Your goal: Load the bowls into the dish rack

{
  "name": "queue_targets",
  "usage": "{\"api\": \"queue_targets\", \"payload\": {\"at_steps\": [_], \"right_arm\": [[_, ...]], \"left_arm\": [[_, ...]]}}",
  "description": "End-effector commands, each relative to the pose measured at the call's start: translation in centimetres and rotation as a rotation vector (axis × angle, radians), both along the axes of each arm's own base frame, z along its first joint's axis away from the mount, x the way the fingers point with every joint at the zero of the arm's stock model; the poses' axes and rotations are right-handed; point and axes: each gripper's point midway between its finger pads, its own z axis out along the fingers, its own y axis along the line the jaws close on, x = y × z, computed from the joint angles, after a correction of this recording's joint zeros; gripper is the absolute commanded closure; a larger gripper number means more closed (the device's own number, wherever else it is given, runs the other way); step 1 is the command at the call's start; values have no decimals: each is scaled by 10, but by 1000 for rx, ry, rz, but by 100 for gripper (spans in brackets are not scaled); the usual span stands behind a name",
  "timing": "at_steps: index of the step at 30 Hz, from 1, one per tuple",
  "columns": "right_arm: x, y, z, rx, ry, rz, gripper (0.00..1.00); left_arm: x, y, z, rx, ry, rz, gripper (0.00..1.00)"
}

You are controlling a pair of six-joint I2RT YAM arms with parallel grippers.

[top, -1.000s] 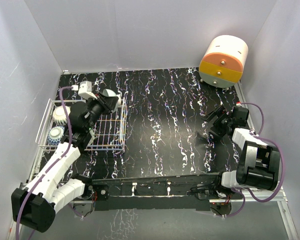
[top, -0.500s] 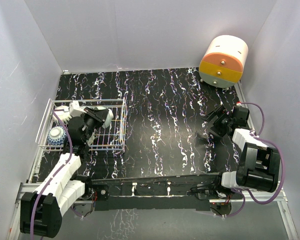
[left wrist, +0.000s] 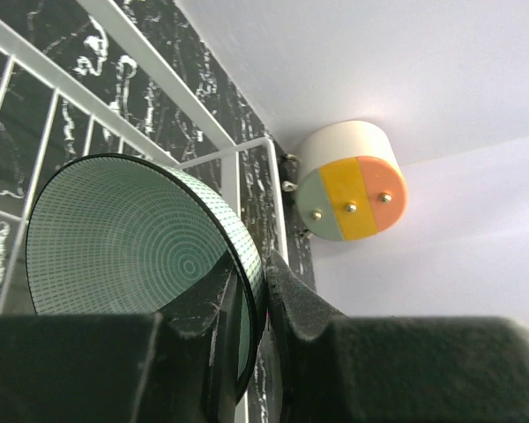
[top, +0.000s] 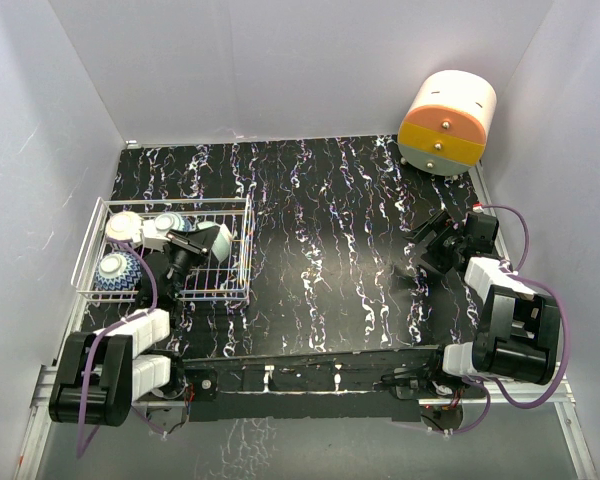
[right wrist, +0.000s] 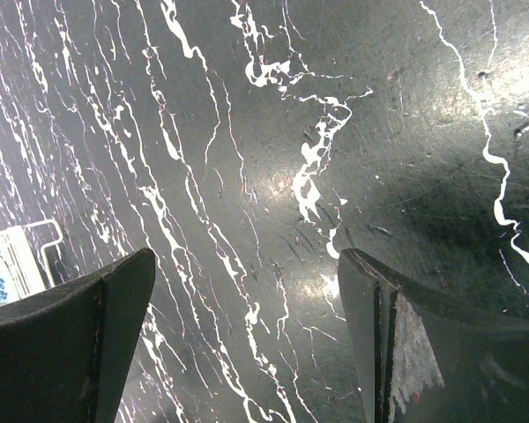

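Observation:
The white wire dish rack (top: 242, 262) stands at the table's left. In it sit a ribbed white bowl (top: 122, 226) and a blue-patterned bowl (top: 117, 272); a dark-patterned bowl (top: 176, 222) seems to sit behind my left wrist. My left gripper (top: 208, 243) is low over the rack's right half, shut on the rim of a teal bowl (left wrist: 132, 238) held on edge, its pale outside (top: 221, 240) facing right. In the left wrist view the left gripper (left wrist: 260, 260) pinches that rim above the rack's wires (left wrist: 238, 167). My right gripper (top: 420, 255) is open and empty over bare table, also seen in its wrist view (right wrist: 245, 260).
A cream-and-orange cylindrical drawer unit (top: 447, 122) stands at the back right corner and shows in the left wrist view (left wrist: 348, 181). White walls close in the black marbled table (top: 330, 230) on three sides.
My left arm has drawn back and down, bringing the teal bowl from above the rack's far edge lower into the rack. The ribbed and blue bowls are uncovered. The right arm has not moved.

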Motion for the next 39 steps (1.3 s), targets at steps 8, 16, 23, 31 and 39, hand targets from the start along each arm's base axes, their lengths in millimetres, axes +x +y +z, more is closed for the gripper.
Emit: {"api": "queue_targets", "payload": {"at_steps": [8,16,23,31,39], "right_arm": [[12,-2,8,-32,-56,10,13],[13,-2,9,-36,-55,11,13],[13,-2,4,-34,-47,9,13],[14,0,0,-29,-42,11,14],[12,1,-1,-30,-41,15,14]], "left_arm": [[-1,-8,64,-99,-277,-88,100],[14,-9,40,-206,-243,-106,100],[18,-4,11,-214,-99,-88,100],[6,19,-27,-44,194,9,77],[-7,28,-57,-46,325,20,70]]}}
